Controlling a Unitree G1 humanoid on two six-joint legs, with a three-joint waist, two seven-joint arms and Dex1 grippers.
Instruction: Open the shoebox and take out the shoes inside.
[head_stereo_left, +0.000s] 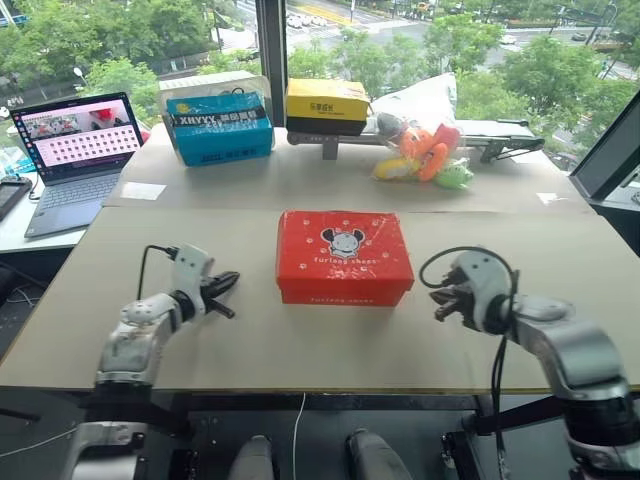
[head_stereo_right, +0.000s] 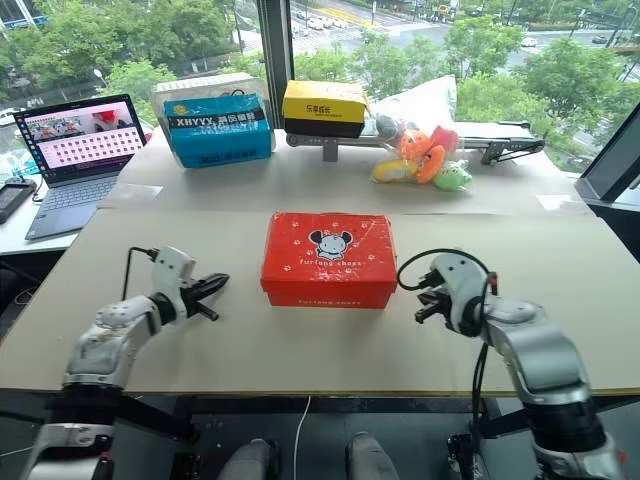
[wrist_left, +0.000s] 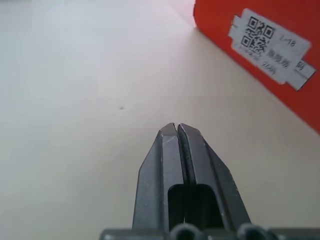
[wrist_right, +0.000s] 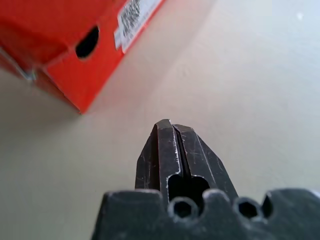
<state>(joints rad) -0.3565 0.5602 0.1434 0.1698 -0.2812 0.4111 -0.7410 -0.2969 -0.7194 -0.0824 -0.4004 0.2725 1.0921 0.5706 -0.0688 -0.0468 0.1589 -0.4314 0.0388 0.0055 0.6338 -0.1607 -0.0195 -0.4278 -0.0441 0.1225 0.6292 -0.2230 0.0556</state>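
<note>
Left gripper (head_stereo_left: 228, 283) and right gripper (head_stereo_left: 440, 300) are hovering with fingers pressed together, holding nothing, flanking the shoebox (head_stereo_left: 343, 255). It is sitting lid-on mid-counter (head_stereo_left: 300, 340): red cardboard, cartoon mouse face, white lettering, white barcode sticker on one end.

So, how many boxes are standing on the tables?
3. The red shoebox lies closed between the grippers, the blue box and the yellow-and-black box stand at the far edge by the window. More may be hidden behind them.

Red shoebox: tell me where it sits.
The red shoebox sits closed mid-table in the head views, between the left gripper and the right gripper.
</note>
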